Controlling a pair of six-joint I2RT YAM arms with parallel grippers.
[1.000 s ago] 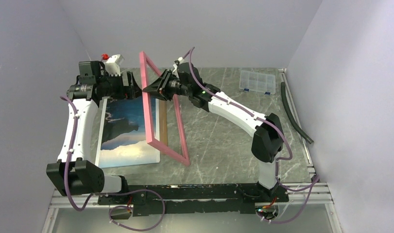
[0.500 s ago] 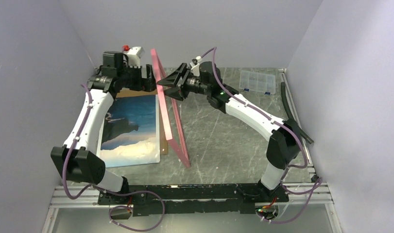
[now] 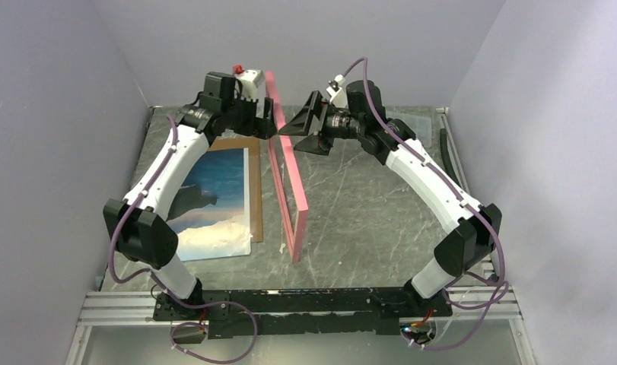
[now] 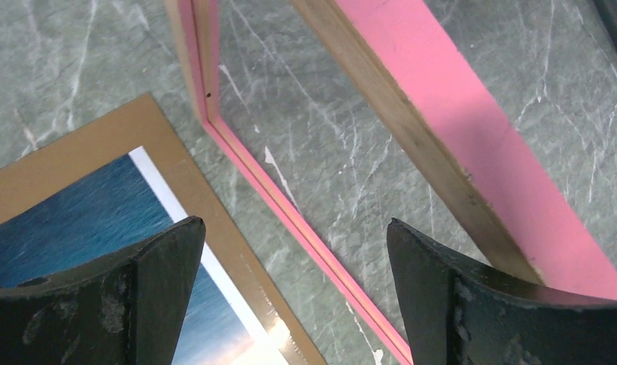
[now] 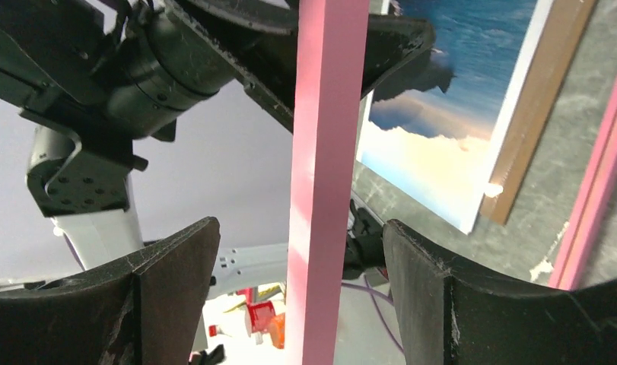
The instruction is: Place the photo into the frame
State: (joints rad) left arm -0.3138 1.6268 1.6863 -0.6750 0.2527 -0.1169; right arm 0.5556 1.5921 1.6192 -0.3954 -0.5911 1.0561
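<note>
Pink frame (image 3: 292,198) stands between left claw (image 4: 290,236) and right claw (image 5: 301,228).

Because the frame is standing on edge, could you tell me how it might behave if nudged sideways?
Balanced on one thin edge, the frame would probably tip flat easily. Its long bars look straight, so likely stiff, not floppy. The right fingers straddle a bar without touching, so probably steady it little.
</note>
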